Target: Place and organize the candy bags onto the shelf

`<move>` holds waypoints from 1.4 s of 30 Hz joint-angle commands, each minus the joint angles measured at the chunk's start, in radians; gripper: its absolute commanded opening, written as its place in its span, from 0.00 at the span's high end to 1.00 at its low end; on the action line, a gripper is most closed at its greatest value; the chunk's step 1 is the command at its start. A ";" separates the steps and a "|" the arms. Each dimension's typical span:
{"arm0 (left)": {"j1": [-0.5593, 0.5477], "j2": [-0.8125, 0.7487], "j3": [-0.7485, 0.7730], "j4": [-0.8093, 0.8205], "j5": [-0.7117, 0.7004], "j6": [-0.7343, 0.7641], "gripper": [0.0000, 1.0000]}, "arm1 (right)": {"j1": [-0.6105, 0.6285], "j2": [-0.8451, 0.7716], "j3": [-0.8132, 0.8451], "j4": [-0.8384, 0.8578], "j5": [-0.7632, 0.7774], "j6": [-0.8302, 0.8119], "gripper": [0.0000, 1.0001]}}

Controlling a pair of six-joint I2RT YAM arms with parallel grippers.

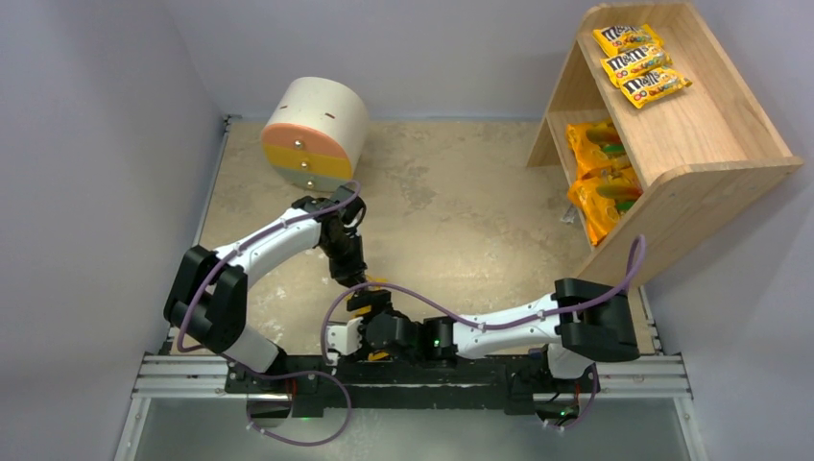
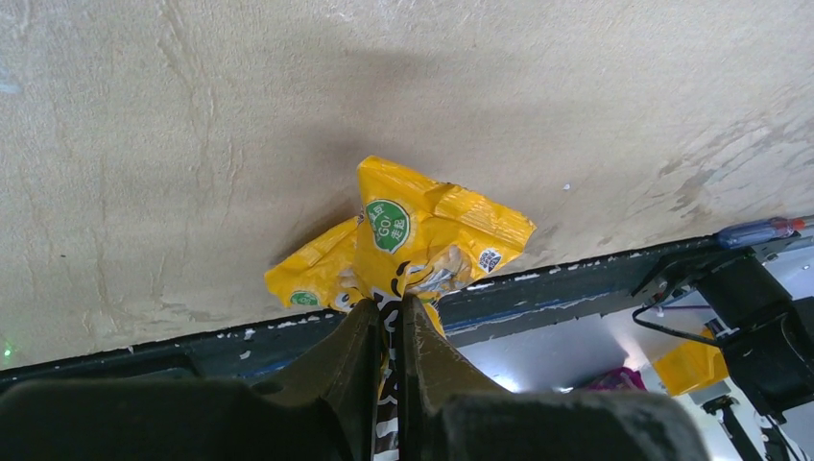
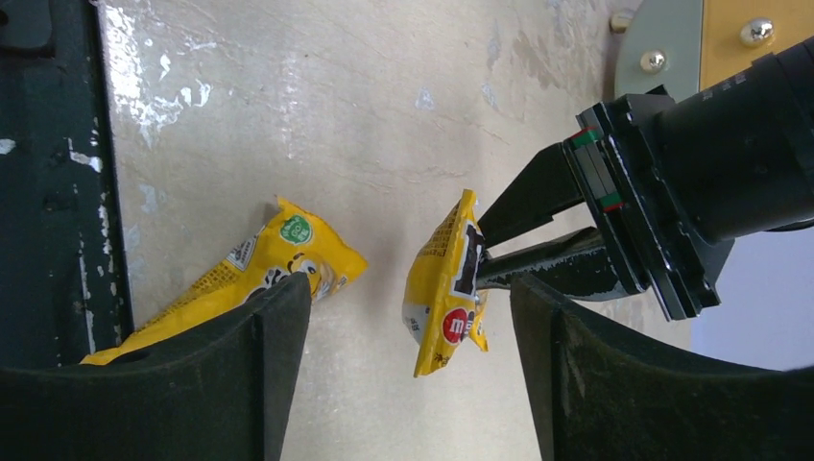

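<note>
While the left gripper (image 2: 389,305) clamped on one yellow M&M's packet (image 3: 442,283), the right gripper (image 3: 408,293) stood wide open, empty, with a second packet (image 3: 278,257) lying beside it.

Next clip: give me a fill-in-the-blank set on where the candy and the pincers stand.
1. The upper tier of the shelf holds ___ M&M's packets.
2. The two orange bags sit on its ___ tier.
3. The left pincer is shut on a held packet; the right pincer stands ___.
4. Another packet lies beside the right pincer on the ___.
Missing: three; lower; open; table.
</note>
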 commanded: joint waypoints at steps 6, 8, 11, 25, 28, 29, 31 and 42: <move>-0.001 -0.043 -0.011 -0.017 0.029 0.016 0.97 | -0.024 0.054 0.075 -0.037 0.079 -0.053 0.37; 0.000 -0.042 -0.014 -0.020 0.022 0.018 0.97 | -0.026 0.067 0.086 -0.064 0.090 -0.049 0.43; -0.002 -0.040 -0.023 -0.022 0.026 0.021 0.97 | -0.033 0.082 0.095 -0.073 0.115 -0.059 0.54; -0.008 -0.022 -0.025 0.006 -0.002 0.050 0.20 | -0.063 0.028 0.084 -0.081 0.098 -0.022 0.96; -0.008 -0.011 -0.012 -0.003 -0.010 0.072 0.10 | -0.064 -0.052 0.016 -0.053 0.072 -0.003 1.00; -0.008 -0.012 -0.007 -0.004 -0.012 0.073 0.10 | -0.063 -0.083 -0.015 -0.027 0.060 0.000 1.00; -0.008 -0.018 -0.005 0.004 -0.017 0.066 0.08 | -0.063 -0.144 -0.085 0.053 0.034 0.011 1.00; -0.005 -0.069 -0.063 0.236 0.152 -0.007 0.05 | -0.069 -0.401 -0.189 0.152 -0.029 0.040 1.00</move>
